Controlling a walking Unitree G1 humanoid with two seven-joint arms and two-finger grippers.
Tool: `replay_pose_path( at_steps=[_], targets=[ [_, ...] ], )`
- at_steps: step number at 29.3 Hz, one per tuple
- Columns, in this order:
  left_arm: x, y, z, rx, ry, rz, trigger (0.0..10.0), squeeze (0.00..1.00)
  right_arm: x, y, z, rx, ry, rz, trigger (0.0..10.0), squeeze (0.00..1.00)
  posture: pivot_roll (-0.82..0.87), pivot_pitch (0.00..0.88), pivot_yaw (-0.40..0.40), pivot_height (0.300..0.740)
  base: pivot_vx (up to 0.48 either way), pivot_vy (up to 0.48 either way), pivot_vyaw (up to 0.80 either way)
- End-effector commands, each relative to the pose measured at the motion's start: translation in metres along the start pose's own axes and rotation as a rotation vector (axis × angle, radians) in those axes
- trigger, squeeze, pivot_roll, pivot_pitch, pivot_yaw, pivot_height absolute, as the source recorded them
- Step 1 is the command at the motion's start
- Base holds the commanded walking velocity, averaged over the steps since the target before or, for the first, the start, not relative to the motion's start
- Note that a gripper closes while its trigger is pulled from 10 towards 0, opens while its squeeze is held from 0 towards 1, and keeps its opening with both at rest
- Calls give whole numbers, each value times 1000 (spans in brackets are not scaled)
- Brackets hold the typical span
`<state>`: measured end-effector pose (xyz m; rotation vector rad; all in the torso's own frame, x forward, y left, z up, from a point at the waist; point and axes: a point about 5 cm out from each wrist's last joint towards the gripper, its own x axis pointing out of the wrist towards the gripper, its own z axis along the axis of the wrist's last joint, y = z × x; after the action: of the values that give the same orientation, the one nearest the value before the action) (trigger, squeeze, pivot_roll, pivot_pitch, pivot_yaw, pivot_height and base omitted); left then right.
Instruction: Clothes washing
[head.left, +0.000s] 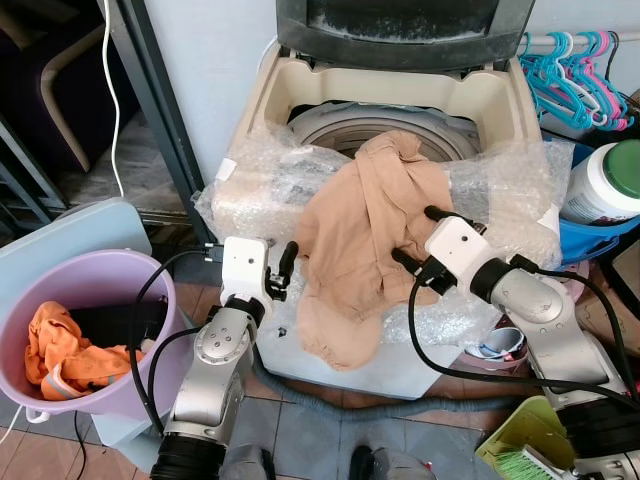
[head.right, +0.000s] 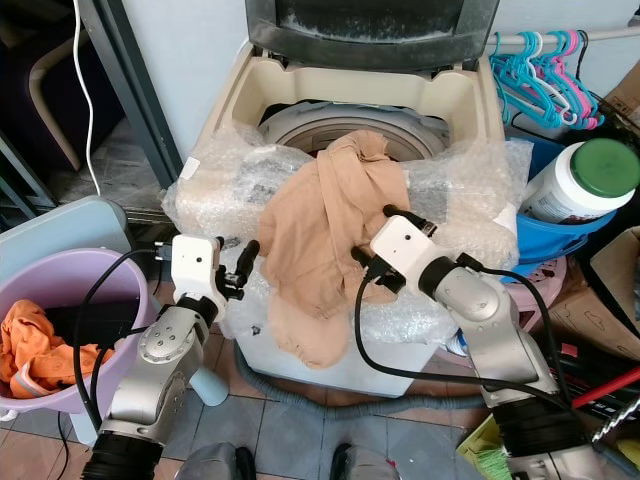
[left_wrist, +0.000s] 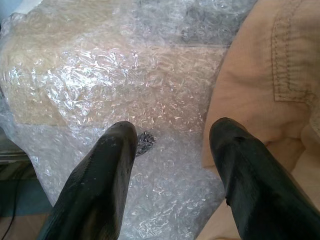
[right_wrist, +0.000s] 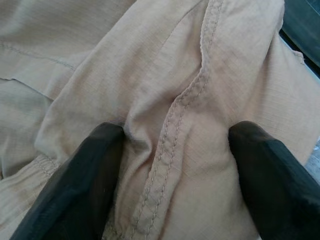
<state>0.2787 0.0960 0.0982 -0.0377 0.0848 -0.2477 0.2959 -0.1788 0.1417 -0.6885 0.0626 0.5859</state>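
A top-loading washing machine (head.left: 500, 95) stands against a pale wall, lid raised, its front rim wrapped in clear bubble wrap (head.left: 260, 185); a tan garment (head.left: 365, 240) lies draped from the drum opening over the wrapped rim and down the machine's front; the floor (head.left: 310, 425) is brownish tile, with a grey hose lying along the machine's base; on the robot's left a lilac bucket (head.left: 110, 275) holds an orange cloth (head.left: 60, 350) and something dark; on the right are turquoise and pink hangers (head.left: 570, 70) on a rail, a white jar with a green lid (head.left: 605, 185) and a blue tub beneath it; the left tool (head.left: 285, 268) hovers at the wrapped front edge just beside the garment, fingers apart and gripping nothing; the right tool (head.left: 418, 237) rests on the garment, fingers spread wide with fabric bunched between them, not closed on it; the left wrist view adds the bubble texture and a stitched pocket seam; the right wrist view adds a double-stitched seam running between the fingers (right_wrist: 75, 185)
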Motion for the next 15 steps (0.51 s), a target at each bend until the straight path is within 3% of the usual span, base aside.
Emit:
replay_pose_path(
  at_steps=[1, 15],
  targets=[
    [-1, 2, -1, 4, 4, 10, 10000, 0, 0, 5, -16, 44, 72, 17, 0, 0, -90, 61, 1, 740, 0, 0, 0],
    [0, 3, 0, 1, 5, 21, 10000, 0, 2, -4, -15, 155, 62, -37, 0, 0, -93, 71, 2, 740, 0, 0, 0]
  ],
)
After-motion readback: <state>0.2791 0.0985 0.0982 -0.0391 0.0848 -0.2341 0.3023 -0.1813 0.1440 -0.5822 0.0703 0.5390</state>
